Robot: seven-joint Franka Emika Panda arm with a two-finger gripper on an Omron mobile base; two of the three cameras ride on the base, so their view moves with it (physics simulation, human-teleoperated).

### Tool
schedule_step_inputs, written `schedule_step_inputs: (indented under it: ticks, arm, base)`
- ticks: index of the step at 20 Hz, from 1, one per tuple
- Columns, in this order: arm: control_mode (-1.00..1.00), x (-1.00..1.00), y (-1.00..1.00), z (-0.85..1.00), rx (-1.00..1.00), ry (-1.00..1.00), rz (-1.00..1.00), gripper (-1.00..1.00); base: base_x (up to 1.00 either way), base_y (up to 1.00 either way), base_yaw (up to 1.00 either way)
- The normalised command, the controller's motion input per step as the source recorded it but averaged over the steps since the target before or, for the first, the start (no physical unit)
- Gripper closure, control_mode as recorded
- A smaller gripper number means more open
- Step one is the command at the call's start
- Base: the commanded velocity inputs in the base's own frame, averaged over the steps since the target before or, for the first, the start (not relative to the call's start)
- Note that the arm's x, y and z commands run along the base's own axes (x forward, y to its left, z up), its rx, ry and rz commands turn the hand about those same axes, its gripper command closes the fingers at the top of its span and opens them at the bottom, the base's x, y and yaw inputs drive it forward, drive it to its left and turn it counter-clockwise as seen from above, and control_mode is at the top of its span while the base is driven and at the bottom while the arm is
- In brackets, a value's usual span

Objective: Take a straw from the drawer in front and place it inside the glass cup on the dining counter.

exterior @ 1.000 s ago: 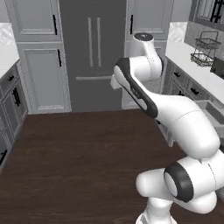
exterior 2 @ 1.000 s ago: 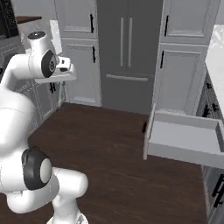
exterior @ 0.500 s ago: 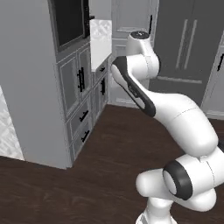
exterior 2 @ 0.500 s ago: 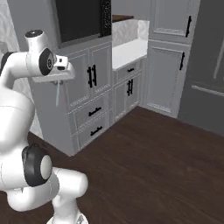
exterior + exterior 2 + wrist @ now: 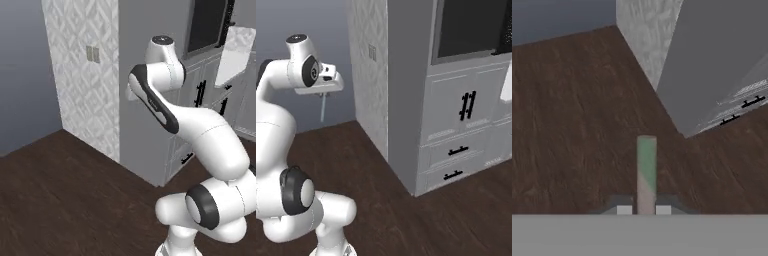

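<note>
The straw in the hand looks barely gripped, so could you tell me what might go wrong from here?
1. The straw is pinched only at its upper end by the hand and hangs free below it, so it could slip out onto the dark wood floor.
2. The tall grey cabinet stands close by; a wide swing could knock the straw against it.

So the arm's up high on the left side, and the tool [image 5: 323, 93] points down with the straw [image 5: 322, 109] hanging straight out of it, pale blue and thin. It's over the dark wood floor [image 5: 406, 210]. To the right there's a tall grey cabinet [image 5: 456, 115] with a black oven window [image 5: 471, 27] up top, two small drawers with black bar handles below, and a patterned tile wall [image 5: 368, 75] beside it.
</note>
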Motion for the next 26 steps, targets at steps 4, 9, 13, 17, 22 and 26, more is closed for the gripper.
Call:
schedule_step_inputs:
  ticks: [4, 9, 13, 17, 22, 26]
  arm:
    - [1.0, 0.0, 0.0, 0.0, 0.0, 0.0, 0.0, 1.0]
    - [1.0, 0.0, 0.0, 0.0, 0.0, 0.0, 0.0, 1.0]
    - [1.0, 0.0, 0.0, 0.0, 0.0, 0.0, 0.0, 1.0]
    - [1.0, 0.0, 0.0, 0.0, 0.0, 0.0, 0.0, 1.0]
    - [1.0, 0.0, 0.0, 0.0, 0.0, 0.0, 0.0, 1.0]
    - [1.0, 0.0, 0.0, 0.0, 0.0, 0.0, 0.0, 1.0]
  base:
    - [1.0, 0.0, 0.73]
    - [1.0, 0.0, 0.58]
    - [1.0, 0.0, 0.41]
    - [1.0, 0.0, 0.38]
    - [1.0, 0.0, 0.38]
    - [1.0, -0.03, 0.42]
